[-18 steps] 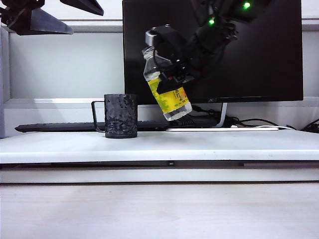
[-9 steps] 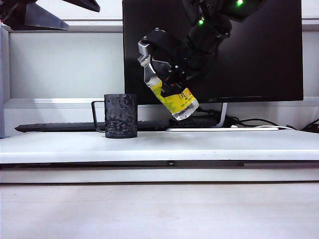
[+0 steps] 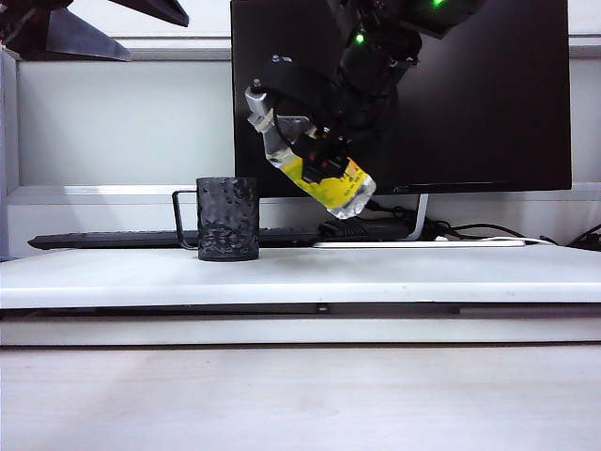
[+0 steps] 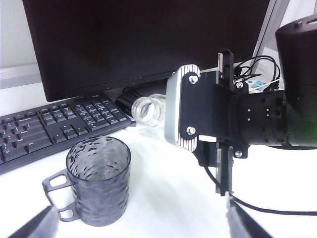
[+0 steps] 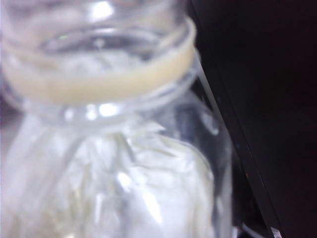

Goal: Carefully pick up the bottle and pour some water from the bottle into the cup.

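We see the bottle [image 3: 310, 169] pinched in the right tool [image 3: 319, 150], held in the air, its long axis tilted with the open neck toward ten o'clock. The cup [image 3: 227, 218] stands on the worktop [image 3: 423, 272] at about seven o'clock from that mouth, not yet beneath it. The right arm reaches down from above. The left tool [image 3: 84, 23] hangs spread and empty, high at the far left.

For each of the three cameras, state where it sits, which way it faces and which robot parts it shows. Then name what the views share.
Exterior: in front of the table, facing the monitor; right gripper tilts the bottle near the cup.
Left wrist: above the table; cup, right gripper, own fingers at the picture's edge.
Right wrist: tight on the bottle's neck.
Shared: the bottle.
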